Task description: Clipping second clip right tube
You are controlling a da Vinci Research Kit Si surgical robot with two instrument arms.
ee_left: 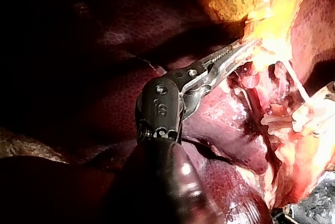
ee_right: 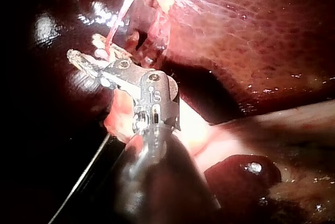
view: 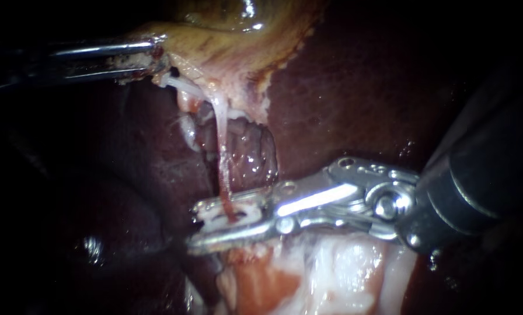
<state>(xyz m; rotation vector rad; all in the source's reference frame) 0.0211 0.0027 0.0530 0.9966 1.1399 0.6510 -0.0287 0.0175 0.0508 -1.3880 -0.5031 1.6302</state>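
Now jaws of the left instrument [view: 156, 58] pinch the gallbladder [view: 232, 41], while jaws of the right instrument [view: 200, 224] clasp one clip [view: 241, 214] around one tube [view: 220, 140].

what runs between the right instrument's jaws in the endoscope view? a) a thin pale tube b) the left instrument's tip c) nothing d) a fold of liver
a: the tube drops from the gallbladder and crosses the white clip held in the jaws of the right instrument.
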